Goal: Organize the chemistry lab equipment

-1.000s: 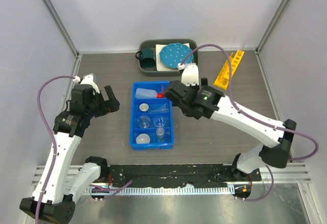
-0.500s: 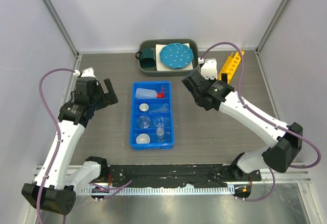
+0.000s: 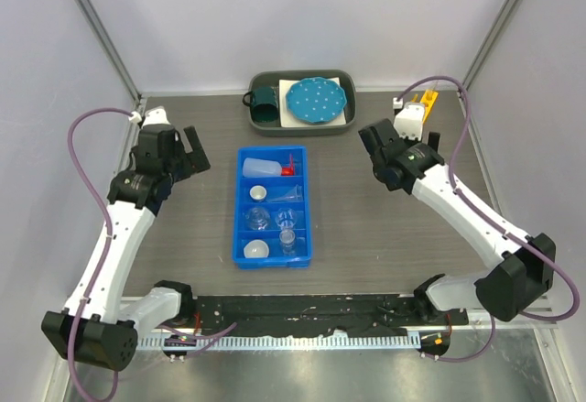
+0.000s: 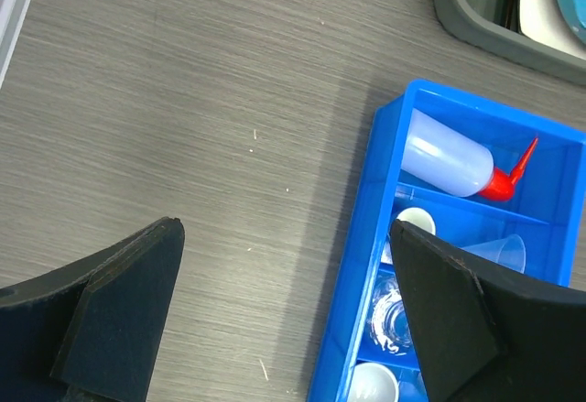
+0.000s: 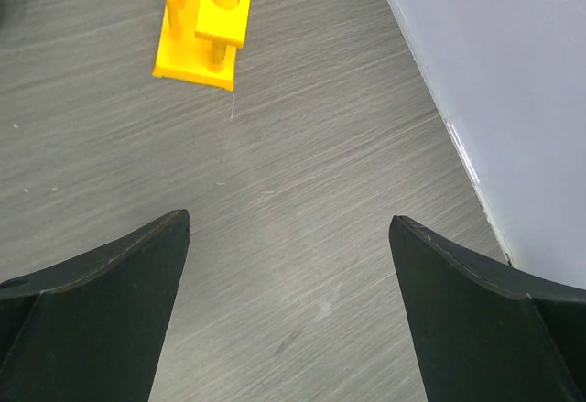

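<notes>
Yellow rack (image 5: 220,27), seemingly upright, beyond the open right end effector (image 5: 288,222); left end effector (image 4: 286,228) open too.

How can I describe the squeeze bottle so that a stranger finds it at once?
A blue divided tray lies centrally on the table. In its far compartment, toward the grey bin, the squeeze bottle lies on its side. Only it is white with a red nozzle; its neighbours are smaller.

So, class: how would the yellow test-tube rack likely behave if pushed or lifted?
The yellow test-tube rack looks like rigid plastic, so it is probably stiff. Its open, holed frame suggests it is light. It sits on a flat base, so a push should slide it, not roll it.
</notes>
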Robot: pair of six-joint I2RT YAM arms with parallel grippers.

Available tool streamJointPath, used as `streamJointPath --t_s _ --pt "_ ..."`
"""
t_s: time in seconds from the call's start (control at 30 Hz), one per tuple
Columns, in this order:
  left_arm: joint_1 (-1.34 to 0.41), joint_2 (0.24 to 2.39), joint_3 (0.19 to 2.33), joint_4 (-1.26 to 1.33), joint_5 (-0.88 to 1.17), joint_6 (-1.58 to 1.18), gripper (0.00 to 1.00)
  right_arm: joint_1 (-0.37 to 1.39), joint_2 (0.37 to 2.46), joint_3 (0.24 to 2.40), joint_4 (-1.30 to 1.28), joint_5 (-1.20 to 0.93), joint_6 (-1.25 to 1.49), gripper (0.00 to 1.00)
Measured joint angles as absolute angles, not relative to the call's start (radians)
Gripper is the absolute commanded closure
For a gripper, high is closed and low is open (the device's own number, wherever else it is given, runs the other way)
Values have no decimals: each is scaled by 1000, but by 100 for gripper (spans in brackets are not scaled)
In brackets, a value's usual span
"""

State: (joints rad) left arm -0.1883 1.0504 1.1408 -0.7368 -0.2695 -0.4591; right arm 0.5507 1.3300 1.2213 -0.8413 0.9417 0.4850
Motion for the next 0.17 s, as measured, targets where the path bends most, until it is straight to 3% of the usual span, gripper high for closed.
streamJointPath --t_s 0.17 --pt "-188 1058 1141 -712 -266 -461 0 502 1302 1240 -806 872 502 4"
